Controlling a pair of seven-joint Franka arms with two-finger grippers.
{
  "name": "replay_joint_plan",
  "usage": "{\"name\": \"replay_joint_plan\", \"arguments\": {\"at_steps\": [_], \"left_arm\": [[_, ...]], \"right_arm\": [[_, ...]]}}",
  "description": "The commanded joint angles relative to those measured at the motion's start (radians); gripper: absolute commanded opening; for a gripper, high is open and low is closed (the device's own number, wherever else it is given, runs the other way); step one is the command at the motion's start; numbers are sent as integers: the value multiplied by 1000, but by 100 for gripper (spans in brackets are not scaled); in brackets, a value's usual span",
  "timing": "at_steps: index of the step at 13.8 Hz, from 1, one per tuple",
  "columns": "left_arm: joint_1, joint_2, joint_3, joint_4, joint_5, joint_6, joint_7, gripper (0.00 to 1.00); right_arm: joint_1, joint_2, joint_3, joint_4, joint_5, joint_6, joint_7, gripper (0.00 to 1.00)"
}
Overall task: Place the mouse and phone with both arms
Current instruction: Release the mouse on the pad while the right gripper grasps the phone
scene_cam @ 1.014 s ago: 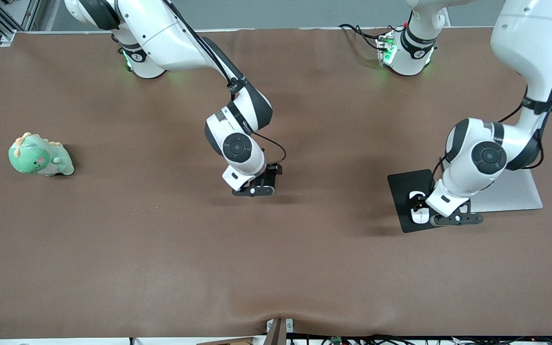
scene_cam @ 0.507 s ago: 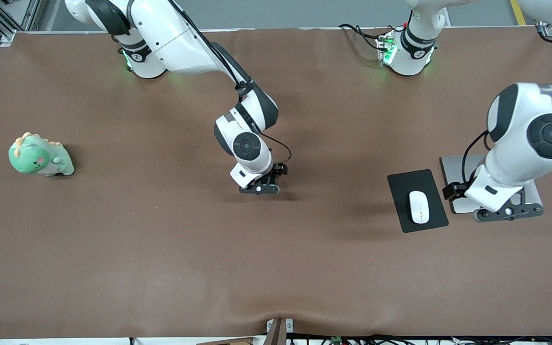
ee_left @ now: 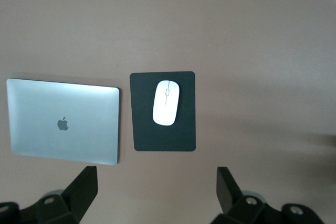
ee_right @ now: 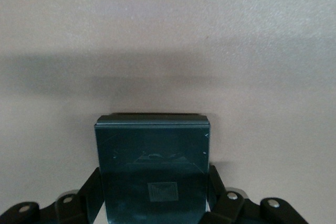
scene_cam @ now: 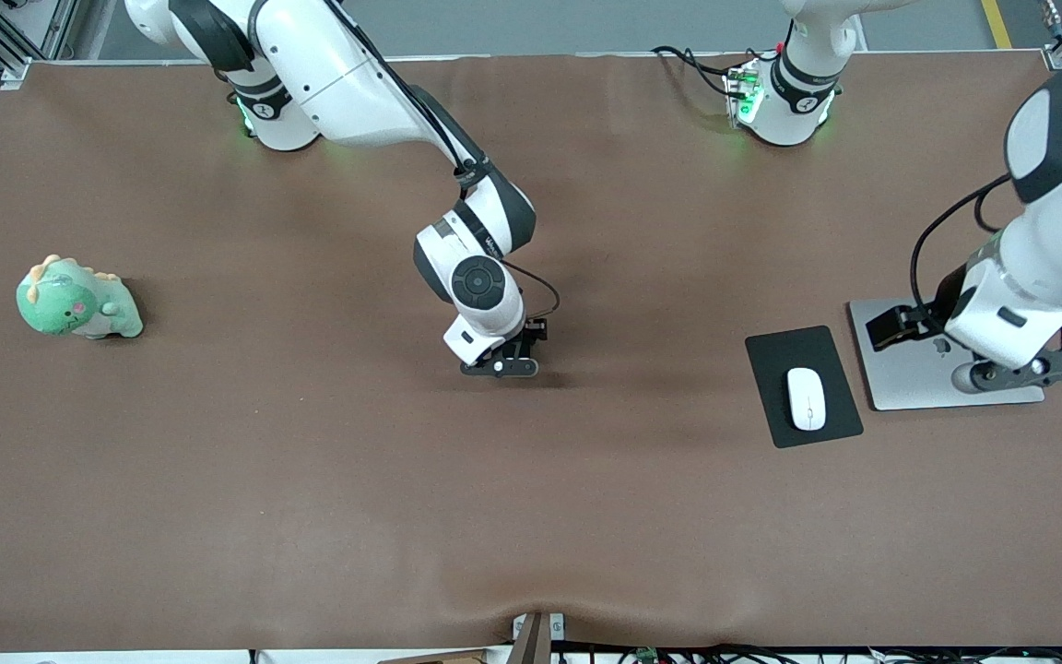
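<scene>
With the mouse resting on its mouse pad and the left gripper wide open above, the right gripper clamping the phone should lower it flat before letting go.

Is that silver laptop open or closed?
Closed: the silver laptop lies flat beside the black mouse pad, its logo lid facing up.

mouse: 1 | phone: 1 | mouse pad: 1 | laptop: 1 | dinosaur toy: 1 | arms: 2
</scene>
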Motion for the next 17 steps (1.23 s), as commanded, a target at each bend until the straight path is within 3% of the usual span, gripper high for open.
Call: {"name": "replay_joint_plan", "arguments": {"at_steps": [1,3,9,14,15,17], "left_arm": [[12,-62,-18,-1,-17,-54,1,100],[10,-101,-21,-3,-17,-60,3,100],[15,-166,-24,-13,-18,-132,56,100],[21,-246,-5,-50,-31,-154,104,100],[-9,-284,28,-90,-40,-154,121,100],[-137,-307,173,-119,-87,-151,124,100]], "right_arm": [[-10,-16,0,73,-5,-140,23,0],[-24,-24,0,120,-5,-225,29,0],[-124,-105,-17,103,-21,-314,84,0],[-223,-221,-27,-50,-92,-297,3,0],[-256,-250,-27,-88,-92,-287,-43,0],[-309,-307,-27,-202,-92,-210,-121,0]]}}
